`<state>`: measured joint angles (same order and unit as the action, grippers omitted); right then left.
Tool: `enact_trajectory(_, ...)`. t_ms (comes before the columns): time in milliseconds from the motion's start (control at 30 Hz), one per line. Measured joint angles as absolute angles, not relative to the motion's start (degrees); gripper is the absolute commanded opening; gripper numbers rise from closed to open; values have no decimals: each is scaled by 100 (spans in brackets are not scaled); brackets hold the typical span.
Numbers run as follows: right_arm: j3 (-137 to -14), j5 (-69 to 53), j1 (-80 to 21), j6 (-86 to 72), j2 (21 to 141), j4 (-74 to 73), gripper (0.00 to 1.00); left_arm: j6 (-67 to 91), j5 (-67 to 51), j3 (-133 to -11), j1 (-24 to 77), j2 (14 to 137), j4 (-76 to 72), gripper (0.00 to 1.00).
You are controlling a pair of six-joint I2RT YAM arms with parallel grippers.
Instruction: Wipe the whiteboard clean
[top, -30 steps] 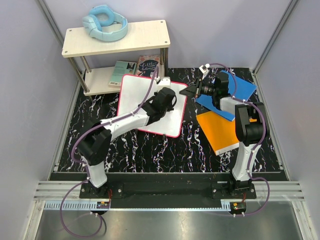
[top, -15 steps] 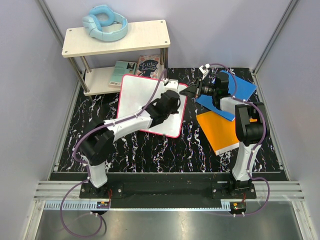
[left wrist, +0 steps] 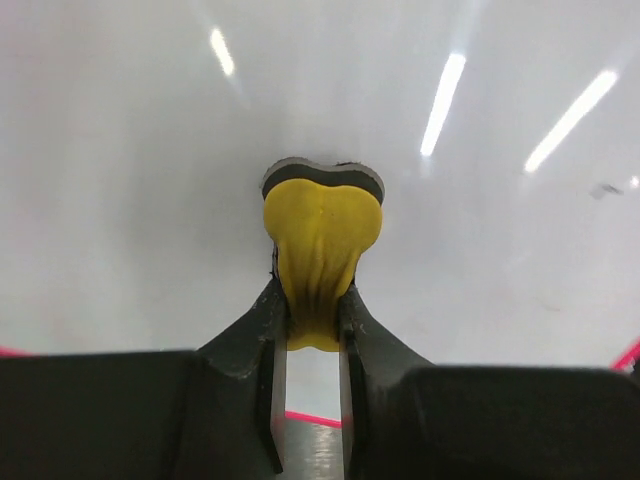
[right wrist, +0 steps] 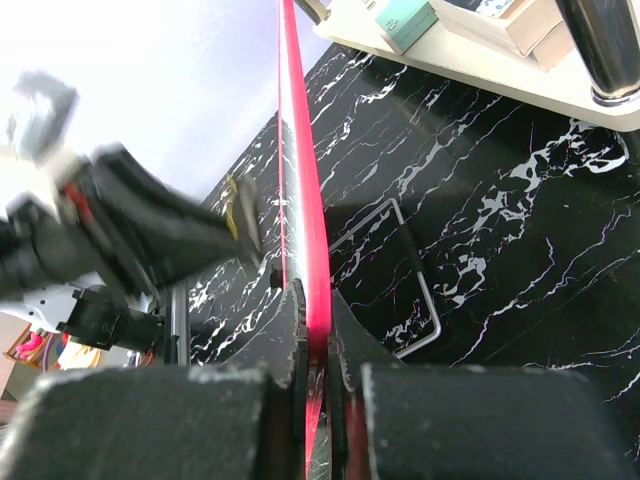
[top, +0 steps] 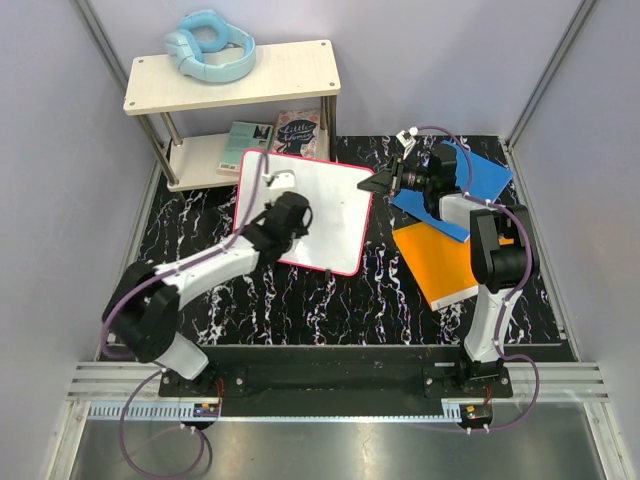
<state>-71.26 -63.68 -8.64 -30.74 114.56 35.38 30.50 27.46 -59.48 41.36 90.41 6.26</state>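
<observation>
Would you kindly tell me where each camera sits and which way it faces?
Top external: above, behind the robot, looking down at the table; both arms show.
Left wrist: facing the whiteboard; left fingers pinch a yellow pad.
Right wrist: sighting along the whiteboard's red edge, clamped by right fingers.
Shared: all show the whiteboard.

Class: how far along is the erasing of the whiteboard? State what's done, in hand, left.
Done: the whiteboard shows no writing from above. In hand: the right gripper clamps its red edge; the left gripper holds a yellow eraser just off it. Left: perhaps a faint speck in the left wrist view, then letting go.
</observation>
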Motion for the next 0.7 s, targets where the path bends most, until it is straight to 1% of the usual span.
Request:
enact_trajectory(100,-7126,-6370,-869,-3070,11450,3535,5,3315,3142,-5596,3806,8313,913,0)
enact_trajectory(167,-7126,-6372,-869,-3068,11450,3535,8,3575,3354,-5376,3616,7806,1177,0)
enact_trajectory(300,-7126,-6436,-873,-3059,11450,3531,15,4158,3238,-5013,2912,7249,1697,0)
enact_trajectory(333,-7126,-6462,-875,-3026,11450,3522,19,4285,3146,-4928,2665,7227,1828,3)
enact_trajectory(400,-7126,-6497,-886,-2908,11450,3485,23,4499,2950,-4737,2156,7234,2064,11)
enact_trajectory(467,-7126,-6578,-906,-2727,11450,3415,26,4661,2762,-4543,1789,7234,2287,16)
enact_trajectory(600,-7124,-6705,-969,-2521,11448,3240,27,4950,2685,-4320,1503,7185,2652,23)
enact_trajectory(633,-7124,-6718,-982,-2484,11450,3203,28,5019,2724,-4270,1457,7113,2724,26)
enact_trajectory(700,-7124,-6744,-996,-2405,11450,3114,29,5118,2788,-4206,1369,6930,2805,29)
